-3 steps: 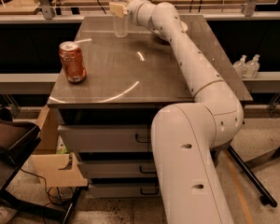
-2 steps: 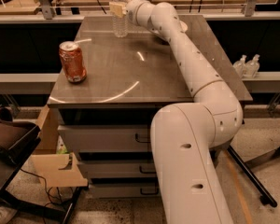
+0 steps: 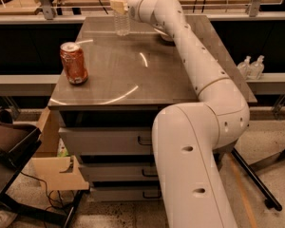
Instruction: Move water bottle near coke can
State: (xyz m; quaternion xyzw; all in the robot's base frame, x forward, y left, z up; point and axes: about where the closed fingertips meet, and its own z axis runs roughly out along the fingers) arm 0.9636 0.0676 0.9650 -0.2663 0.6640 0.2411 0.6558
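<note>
The water bottle (image 3: 121, 20) is held upright just above the far part of the grey table top (image 3: 133, 75), clear with a ribbed body. My gripper (image 3: 118, 5) is at the bottle's upper part, reaching in from the right on the long white arm (image 3: 194, 65); it partly covers the bottle. The coke can (image 3: 74, 63) stands upright near the table's left edge, well to the front and left of the bottle, apart from the gripper.
Two small clear bottles (image 3: 251, 66) stand on a ledge to the right of the table. Drawers (image 3: 109, 141) sit under the table top. A cardboard piece (image 3: 57, 172) and a dark chair (image 3: 9, 141) are on the floor at left. A rail runs behind the table.
</note>
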